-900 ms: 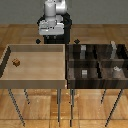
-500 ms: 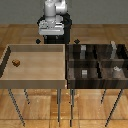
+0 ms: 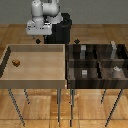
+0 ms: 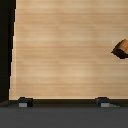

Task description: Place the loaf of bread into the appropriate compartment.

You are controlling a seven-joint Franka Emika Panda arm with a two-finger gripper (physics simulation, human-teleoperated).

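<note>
The loaf of bread [image 3: 16, 63] is a tiny tan-brown lump on the floor of the large light-wood bin [image 3: 35, 80], near its wall at the exterior view's left. My gripper [image 3: 38, 40] hangs above the bin's far edge, apart from the loaf. In the wrist view the loaf of bread [image 4: 121, 48] shows at the picture's edge, and my gripper [image 4: 63, 102] is open with nothing between its fingertips [image 4: 23, 102]. The compartment [image 3: 80, 80] is the dark striped-wood cell holding a small grey cube [image 3: 84, 73], in the divided bin at the exterior view's right.
The neighbouring near cell holds a whitish rounded marker [image 3: 116, 70]. Both far cells of the dark bin [image 3: 95, 60] hold small markers too. Both bins stand on thin metal legs over a wooden floor. The robot's dark base [image 3: 61, 30] stands behind the bins.
The arm has swung toward the exterior view's left, so the gripper now hangs over the light-wood bin's far edge. The loaf has not moved.
</note>
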